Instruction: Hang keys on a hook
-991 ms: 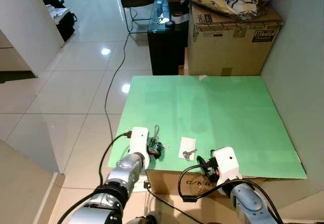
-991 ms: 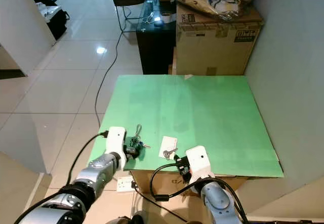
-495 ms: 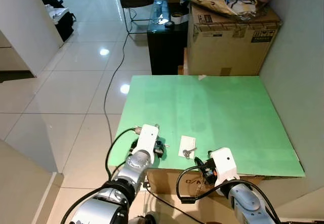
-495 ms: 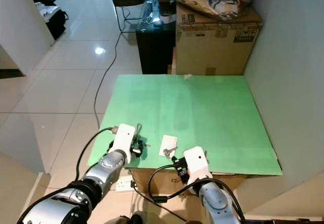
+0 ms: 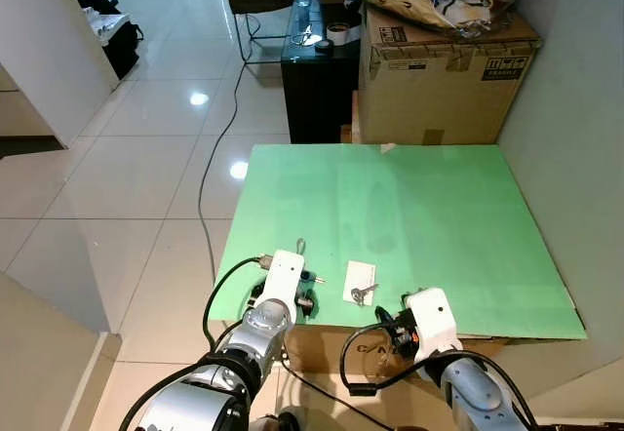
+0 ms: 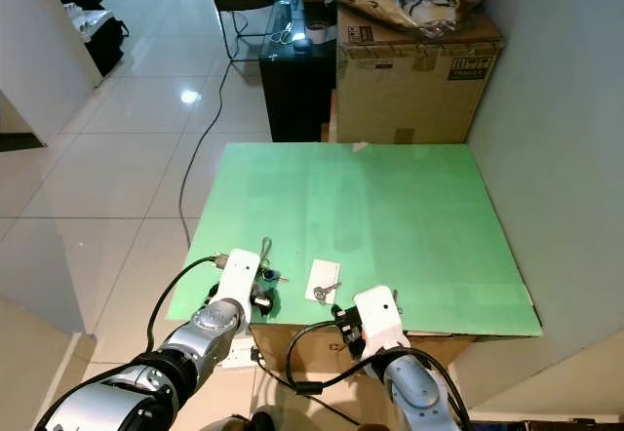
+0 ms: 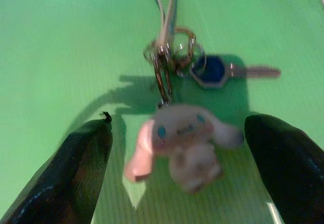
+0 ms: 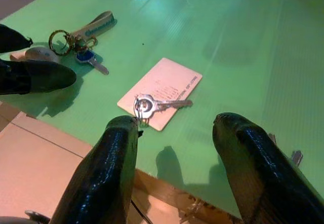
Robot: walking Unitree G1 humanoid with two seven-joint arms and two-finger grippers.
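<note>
The keys (image 7: 174, 62) lie flat near the front edge of the green board (image 5: 419, 216), a bunch made up of a blue-headed key, a cluster of rings, a pale strap leading away and a small white plush charm (image 7: 179, 140) closest to the robot. The left gripper (image 7: 179, 171) sits low over that charm with its two black fingers spread wide, one on either side and neither touching, which reads as the set-up for a pinch on the charm or on the rings just beyond it (the soft charm looks the easier thing to close on). Just beside the bunch, toward the robot's right, a second plain key (image 8: 157, 104) rests on a pale card (image 8: 161, 92). The right gripper (image 8: 177, 148) hangs at the board's front edge near that card, fingers apart and empty, apparently just waiting. No hook can be made out in these views, so the hanging step looks far off. Beyond the board stand a cardboard box (image 5: 444, 70) and a black cabinet (image 5: 317, 80).
</note>
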